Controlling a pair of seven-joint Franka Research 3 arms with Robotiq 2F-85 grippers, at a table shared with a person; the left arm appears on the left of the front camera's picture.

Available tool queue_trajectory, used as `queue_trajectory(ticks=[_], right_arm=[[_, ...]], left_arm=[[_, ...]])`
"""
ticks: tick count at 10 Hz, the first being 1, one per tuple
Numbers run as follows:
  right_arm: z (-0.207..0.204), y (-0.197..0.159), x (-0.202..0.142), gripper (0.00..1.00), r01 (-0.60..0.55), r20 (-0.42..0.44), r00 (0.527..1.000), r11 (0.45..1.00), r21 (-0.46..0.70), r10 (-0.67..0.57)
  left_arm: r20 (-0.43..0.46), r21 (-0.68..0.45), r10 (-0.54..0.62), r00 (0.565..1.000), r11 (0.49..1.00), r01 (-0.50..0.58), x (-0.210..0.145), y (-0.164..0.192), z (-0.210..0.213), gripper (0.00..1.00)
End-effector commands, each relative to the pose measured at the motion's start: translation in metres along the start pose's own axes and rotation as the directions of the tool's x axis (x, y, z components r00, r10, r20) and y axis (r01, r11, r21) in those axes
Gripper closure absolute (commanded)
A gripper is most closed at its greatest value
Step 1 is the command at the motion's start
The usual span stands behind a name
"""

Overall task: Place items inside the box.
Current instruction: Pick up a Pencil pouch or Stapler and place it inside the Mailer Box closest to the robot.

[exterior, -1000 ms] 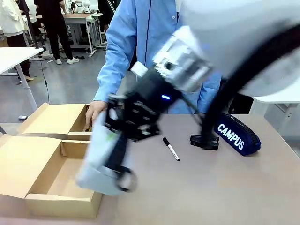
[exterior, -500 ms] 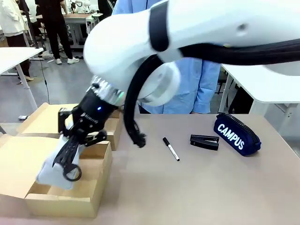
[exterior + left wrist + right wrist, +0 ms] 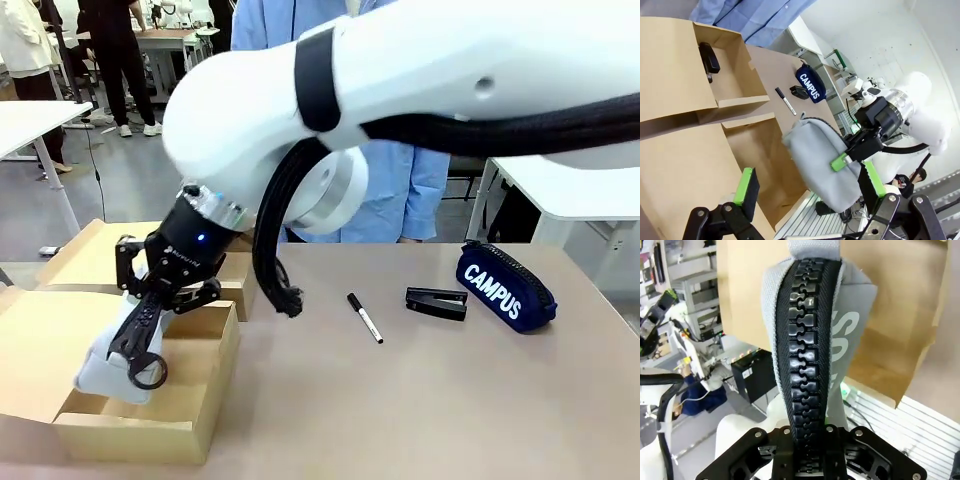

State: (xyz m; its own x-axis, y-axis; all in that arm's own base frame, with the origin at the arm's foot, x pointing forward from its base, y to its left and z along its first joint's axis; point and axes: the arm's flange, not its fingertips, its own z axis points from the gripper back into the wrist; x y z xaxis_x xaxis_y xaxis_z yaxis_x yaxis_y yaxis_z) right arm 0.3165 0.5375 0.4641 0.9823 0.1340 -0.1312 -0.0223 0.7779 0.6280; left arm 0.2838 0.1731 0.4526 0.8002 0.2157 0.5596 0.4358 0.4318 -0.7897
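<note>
My right gripper (image 3: 148,335) reaches across from the right and is shut on the grey zip pencil pouch (image 3: 103,374). The pouch hangs end-down over the nearer of two open cardboard boxes (image 3: 140,428). The right wrist view looks along the pouch's black zipper (image 3: 807,365), clamped between the fingers, with the box (image 3: 900,315) behind it. My left gripper (image 3: 810,192) stands open near the box (image 3: 740,95), facing the pouch (image 3: 820,165). A black stapler (image 3: 708,57) lies in the far box.
On the table to the right lie a black-and-white marker (image 3: 365,318), another black stapler (image 3: 436,302) and the navy "CAMPUS" pouch (image 3: 505,287). A person in a blue coat (image 3: 400,200) stands at the far side. The boxes' flaps (image 3: 40,345) spread out to the left.
My right arm has swung left, carrying the grey pouch from the near box's right edge to further over it, then sunk slightly. The person's hand at the far box has drawn back.
</note>
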Motion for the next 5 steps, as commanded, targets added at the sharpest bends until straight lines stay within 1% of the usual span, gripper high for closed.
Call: queue_trajectory(ticks=[1,2,3,5], right_arm=[[-0.032,0.027,0.015,0.92,0.023,0.086,0.996,1.0,-0.008,-0.022],[-0.038,0.029,0.021,0.92,0.046,0.126,0.991,0.999,-0.012,-0.044],[-0.046,0.03,0.027,0.92,0.063,0.156,0.986,0.997,-0.046,-0.055],[-0.057,0.033,0.035,0.92,0.064,0.183,0.982,0.995,-0.08,-0.049]], left_arm=[[0.017,-0.017,-0.023,1.0,1.0,0.023,0.001,-0.001,-0.001,0.0],[0.017,-0.017,-0.023,1.0,1.0,0.023,0.001,-0.001,-0.001,0.0],[0.017,-0.017,-0.023,1.0,1.0,0.023,0.001,-0.001,-0.001,0.0],[0.017,-0.017,-0.023,1.0,1.0,0.023,0.001,-0.001,-0.001,0.0]])
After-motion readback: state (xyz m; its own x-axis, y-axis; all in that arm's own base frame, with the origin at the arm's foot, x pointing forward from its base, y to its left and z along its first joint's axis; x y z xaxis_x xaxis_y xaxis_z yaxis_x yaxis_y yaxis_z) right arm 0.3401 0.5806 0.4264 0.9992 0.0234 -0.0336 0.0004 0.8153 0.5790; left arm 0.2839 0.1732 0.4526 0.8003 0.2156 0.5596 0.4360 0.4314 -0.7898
